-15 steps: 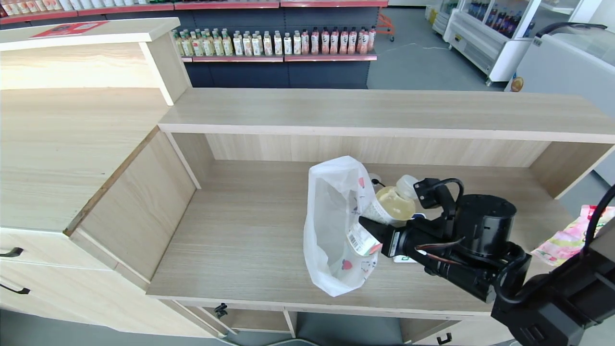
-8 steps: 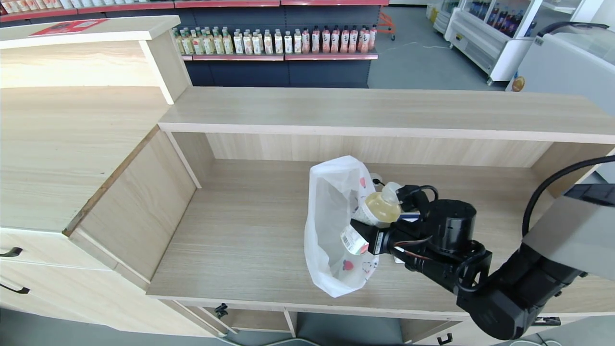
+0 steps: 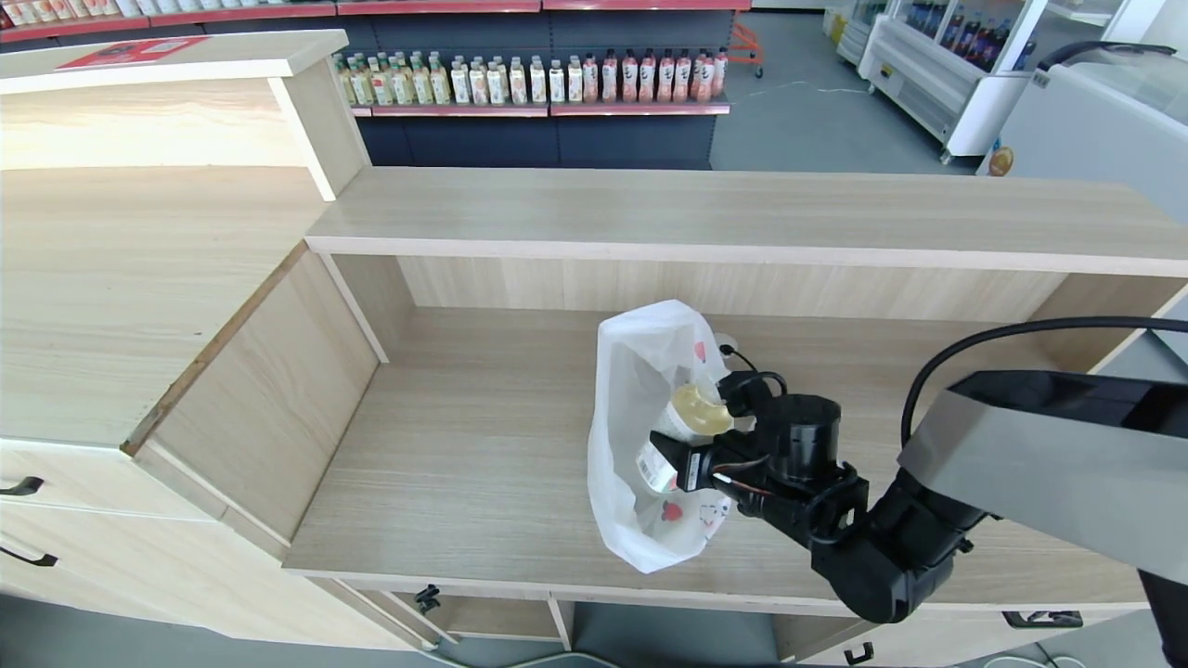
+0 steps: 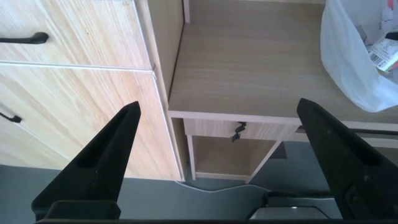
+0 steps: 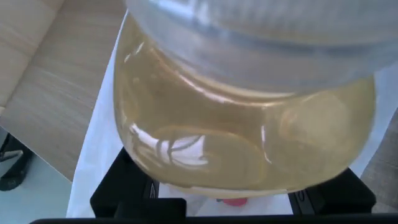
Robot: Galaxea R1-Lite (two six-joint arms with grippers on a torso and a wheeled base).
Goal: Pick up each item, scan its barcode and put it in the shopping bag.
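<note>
Right pincer [image 3: 663, 453] gripping bottle [image 3: 698, 410], reaching into shopping bag [image 3: 616, 371]

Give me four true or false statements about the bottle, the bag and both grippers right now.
1. The right gripper holds the bottle at the mouth of the shopping bag. True.
2. The bottle contains a dark red drink. False: the liquid is pale yellow.
3. The left gripper is open and empty. True.
4. The shopping bag sits on the upper ledge. False: it stands on the lower counter.
</note>
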